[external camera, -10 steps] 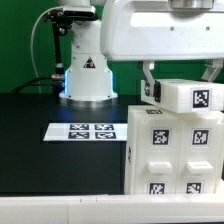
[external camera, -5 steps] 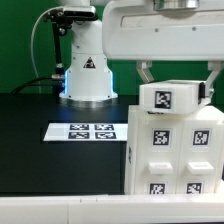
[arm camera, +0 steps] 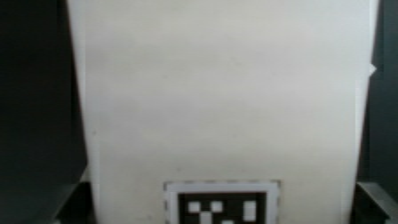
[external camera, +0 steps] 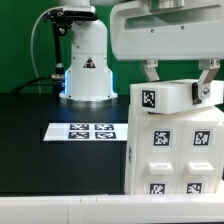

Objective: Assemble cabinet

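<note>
The cabinet (external camera: 176, 152) is a large white box with square black-and-white tags on its panelled face, standing at the exterior view's lower right. A smaller white part (external camera: 172, 97) with one tag sits tilted just on top of it. My gripper (external camera: 178, 86) comes down from above, a finger on each side of this part, shut on it. In the wrist view the part's white face (arm camera: 222, 90) fills most of the picture, its tag (arm camera: 224, 203) lies at the edge, and dark fingers (arm camera: 377, 203) flank it.
The marker board (external camera: 85, 131) lies flat on the black table (external camera: 40, 112) at the exterior view's left of the cabinet. The arm's white base (external camera: 86, 68) with a glowing ring stands behind it. A pale strip (external camera: 60, 208) runs along the table's front.
The held white part has turned with my gripper: its tagged face swung from the exterior view's right toward the left. The cabinet has not moved.
</note>
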`<state>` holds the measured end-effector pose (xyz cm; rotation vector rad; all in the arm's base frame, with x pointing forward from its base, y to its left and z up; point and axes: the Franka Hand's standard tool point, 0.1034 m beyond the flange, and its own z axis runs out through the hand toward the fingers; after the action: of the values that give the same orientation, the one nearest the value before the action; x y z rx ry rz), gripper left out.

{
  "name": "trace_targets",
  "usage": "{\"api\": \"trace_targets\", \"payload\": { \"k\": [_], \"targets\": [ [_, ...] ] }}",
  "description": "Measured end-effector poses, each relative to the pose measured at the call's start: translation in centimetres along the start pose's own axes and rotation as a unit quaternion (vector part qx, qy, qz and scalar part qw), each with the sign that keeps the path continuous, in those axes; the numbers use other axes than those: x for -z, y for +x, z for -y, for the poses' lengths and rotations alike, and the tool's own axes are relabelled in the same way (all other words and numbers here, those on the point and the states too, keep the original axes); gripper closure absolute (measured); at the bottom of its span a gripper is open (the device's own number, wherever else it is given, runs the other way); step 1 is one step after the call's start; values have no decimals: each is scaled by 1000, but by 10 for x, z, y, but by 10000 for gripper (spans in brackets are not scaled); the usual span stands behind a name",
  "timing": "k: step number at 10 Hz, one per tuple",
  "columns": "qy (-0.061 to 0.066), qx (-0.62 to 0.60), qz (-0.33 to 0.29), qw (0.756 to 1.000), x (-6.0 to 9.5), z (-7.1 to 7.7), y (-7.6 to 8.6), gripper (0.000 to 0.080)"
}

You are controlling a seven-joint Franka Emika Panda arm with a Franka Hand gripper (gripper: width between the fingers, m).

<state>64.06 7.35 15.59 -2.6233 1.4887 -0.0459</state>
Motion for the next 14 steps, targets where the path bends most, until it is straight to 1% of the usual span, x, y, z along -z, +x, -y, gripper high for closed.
{"api": "trace_targets", "payload": {
  "k": [1,2,3,4,5,6,7,8,9,10,11,12,13,14],
  "targets": [
    [9,-118,-5,993,-1,-3,-2,245],
    [7,-209,-8,978,-3,-7,-5,245],
    [36,-260,-11,965,-4,-4,-2,246],
    [43,-293,-10,955,-8,-5,-4,246],
    [43,-308,-7,950,-8,-4,-6,251],
    [44,-358,1,933,-9,-3,-7,251],
    [45,-380,5,924,-9,-4,-8,257],
    [48,-481,26,875,-12,-6,-9,257],
    [61,-494,22,867,-13,-4,-8,257],
    [61,-475,21,878,-12,-4,-8,257],
    [55,-453,23,889,-12,-5,-10,165],
    [43,-426,31,903,-4,-5,-11,165],
    [49,-380,33,923,9,-3,-9,27],
    [56,-324,33,944,19,-1,-7,8]
  ]
}}
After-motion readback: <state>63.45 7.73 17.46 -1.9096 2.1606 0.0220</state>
